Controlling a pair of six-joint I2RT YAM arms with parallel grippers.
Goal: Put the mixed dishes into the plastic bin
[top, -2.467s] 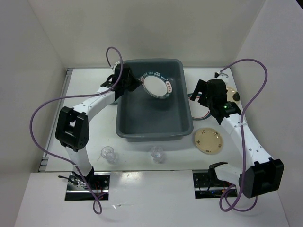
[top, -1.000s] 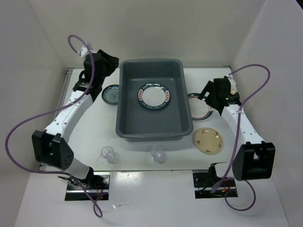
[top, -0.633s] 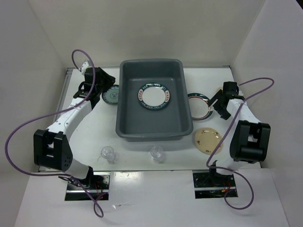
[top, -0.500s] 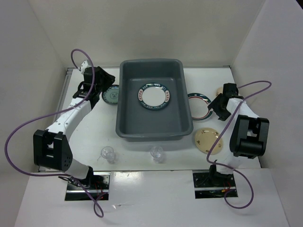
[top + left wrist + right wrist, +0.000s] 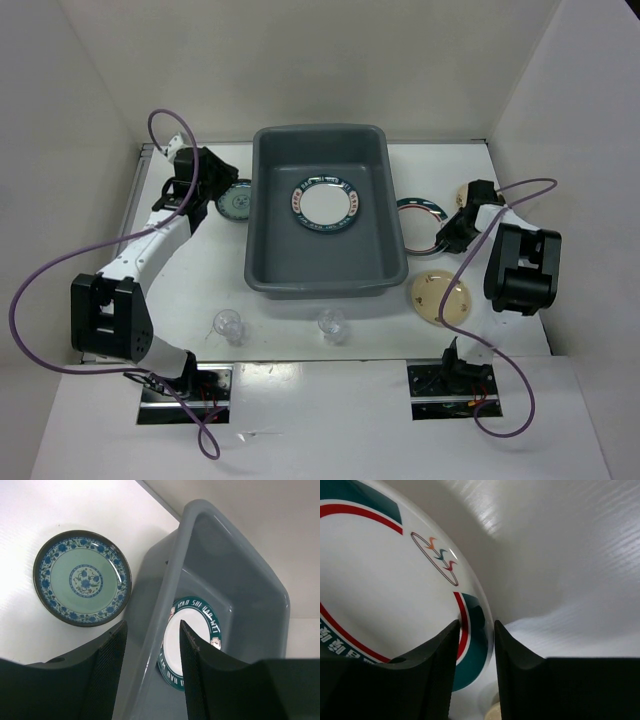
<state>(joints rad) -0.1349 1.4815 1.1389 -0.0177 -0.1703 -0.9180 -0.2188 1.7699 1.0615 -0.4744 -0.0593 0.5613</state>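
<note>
Right gripper (image 5: 476,625) straddles the green-rimmed plate (image 5: 380,580) near the right edge of the table (image 5: 190,285), seemingly for pickup; clamping cannot be told. Left gripper (image 5: 152,627) hangs open, empty, to the left of the bin (image 5: 170,580).

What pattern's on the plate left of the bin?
The plate: blue flowers on pale green; left wrist view.
</note>
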